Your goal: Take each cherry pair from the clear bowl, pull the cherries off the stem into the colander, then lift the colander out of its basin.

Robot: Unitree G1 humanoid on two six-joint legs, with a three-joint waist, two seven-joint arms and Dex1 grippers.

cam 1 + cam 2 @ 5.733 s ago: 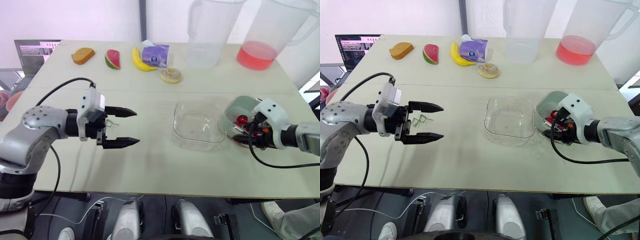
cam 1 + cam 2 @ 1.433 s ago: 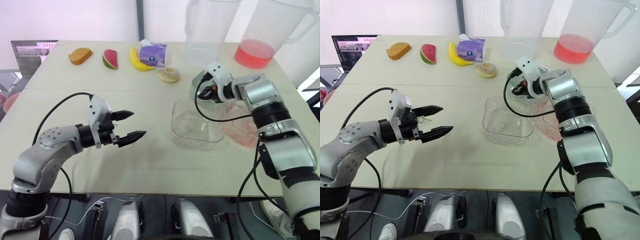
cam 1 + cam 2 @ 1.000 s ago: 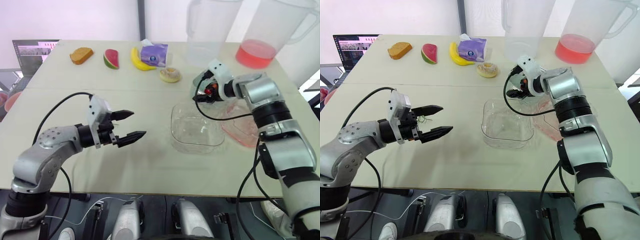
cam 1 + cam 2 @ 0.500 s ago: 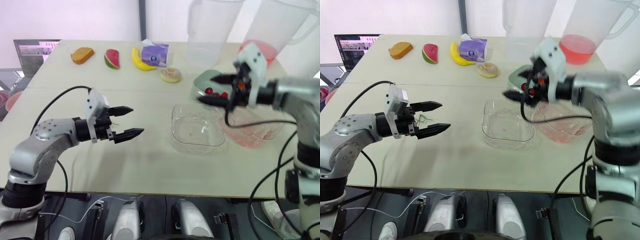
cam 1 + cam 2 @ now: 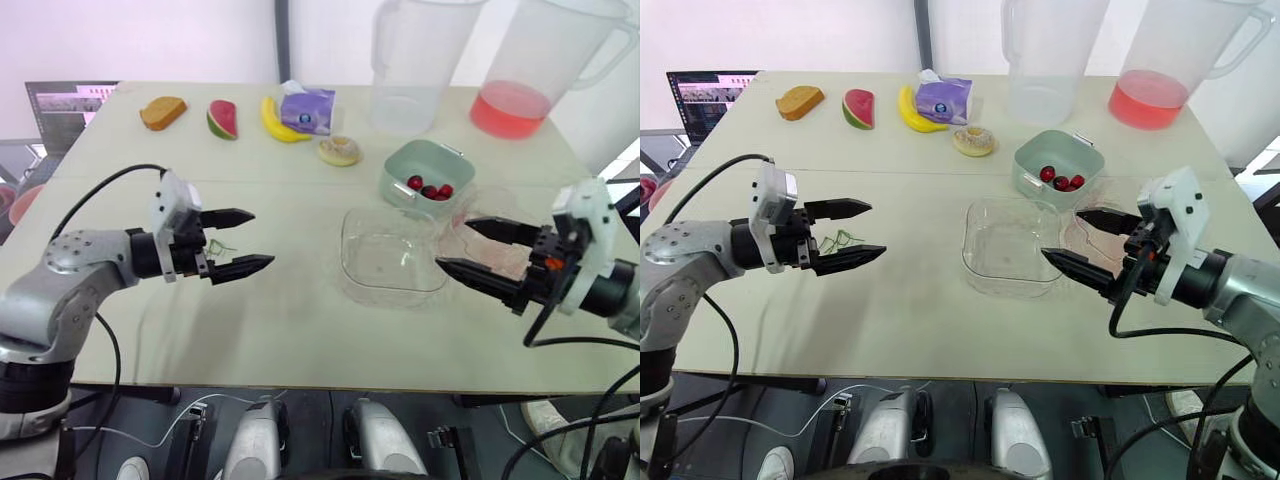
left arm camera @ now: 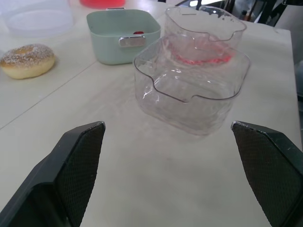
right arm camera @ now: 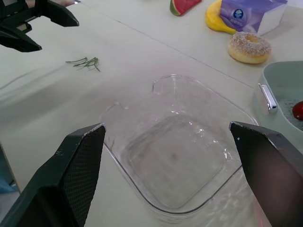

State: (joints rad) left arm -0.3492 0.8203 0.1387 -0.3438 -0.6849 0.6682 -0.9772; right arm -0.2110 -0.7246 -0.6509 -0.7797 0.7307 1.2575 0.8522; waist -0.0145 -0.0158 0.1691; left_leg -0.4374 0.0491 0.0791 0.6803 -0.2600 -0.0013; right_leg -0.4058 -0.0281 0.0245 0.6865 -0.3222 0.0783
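Colander (image 5: 427,172) with its cherries (image 5: 430,188) now stands on the desk, clear of its basin (image 6: 206,28). The right gripper (image 5: 454,243) has released it and gapes wide and empty, like the left gripper (image 5: 261,237). The task looks complete.

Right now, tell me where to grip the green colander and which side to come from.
Grip the colander by the metal handle on its wall nearest the clear bowl. Probably come from above with the right pincer, one finger inside the rim: it sits upright and open-topped, with the cherries low inside.
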